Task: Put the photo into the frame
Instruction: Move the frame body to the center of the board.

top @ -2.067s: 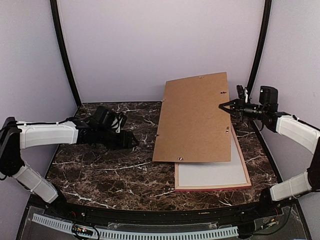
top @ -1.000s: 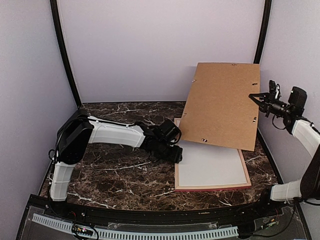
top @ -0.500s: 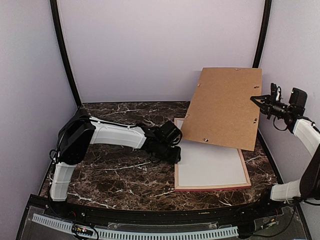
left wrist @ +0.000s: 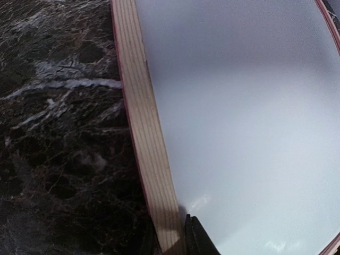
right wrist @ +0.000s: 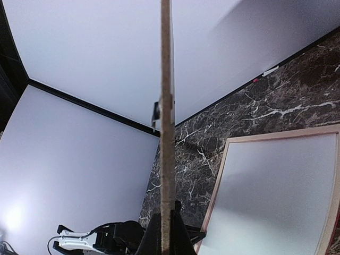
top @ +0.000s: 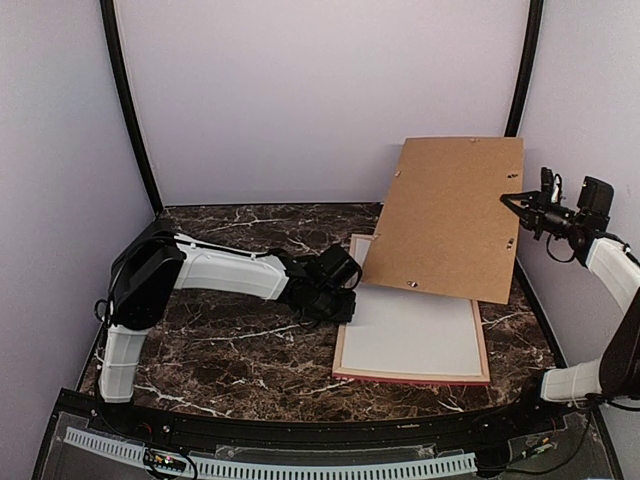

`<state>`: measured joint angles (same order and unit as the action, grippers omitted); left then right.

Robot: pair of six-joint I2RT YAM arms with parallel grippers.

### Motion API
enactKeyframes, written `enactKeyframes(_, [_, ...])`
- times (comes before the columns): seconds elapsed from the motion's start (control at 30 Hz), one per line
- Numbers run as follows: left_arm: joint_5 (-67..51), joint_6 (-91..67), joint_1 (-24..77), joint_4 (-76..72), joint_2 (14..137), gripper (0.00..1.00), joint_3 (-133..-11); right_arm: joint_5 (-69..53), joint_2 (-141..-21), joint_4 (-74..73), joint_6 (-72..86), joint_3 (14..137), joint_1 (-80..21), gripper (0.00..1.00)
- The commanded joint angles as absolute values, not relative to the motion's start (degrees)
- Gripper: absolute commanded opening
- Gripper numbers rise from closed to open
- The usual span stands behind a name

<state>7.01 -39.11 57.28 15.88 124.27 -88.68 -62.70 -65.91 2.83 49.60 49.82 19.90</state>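
The frame (top: 410, 378), a thin pink-railed rectangle, lies flat on the marble at right of centre. A plain white sheet (top: 410, 335) fills it, and I cannot tell whether this is the photo's back. No printed picture shows. My left gripper (top: 344, 304) is about midway along the left rail (left wrist: 141, 122). It is shut on that rail, with one dark fingertip (left wrist: 197, 239) pressed against its inner side. My right gripper (top: 507, 197) is shut on the right edge of a brown cardboard board (top: 450, 215). It holds the board tilted up above the frame's far end, and the board is edge-on (right wrist: 167, 106) in the right wrist view.
The left arm (top: 225, 270) stretches low across the marble table (top: 220, 340) from the left. Pale walls close in the back and both sides, with black posts (top: 128, 100) at the corners. The board's lower edge hangs over the middle of the white sheet.
The frame has slid a little to the left and now sits slightly askew. My left gripper has closed on its rail. The board and right gripper have barely moved in the last half second.
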Motion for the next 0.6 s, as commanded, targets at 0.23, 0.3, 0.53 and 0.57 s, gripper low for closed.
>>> enactKeyframes(0.23, [12.62,-42.02,52.72,17.03,112.61,0.15,-73.19,-62.58,-63.95,4.83,47.42,51.10,19.69,0.00])
enactKeyframes(0.3, [13.04,-42.83,51.59,16.35,109.79,0.15,-69.74,-62.38,-63.95,4.83,47.46,50.74,18.99,0.00])
enactKeyframes(0.53, [14.58,-45.82,49.25,15.06,100.18,0.13,-58.24,-60.09,-64.63,3.19,45.92,50.22,12.97,0.00])
enactKeyframes(0.57, [14.67,-46.68,49.19,14.95,99.35,0.13,-57.38,-59.56,-64.79,3.17,45.81,50.00,11.99,0.00])
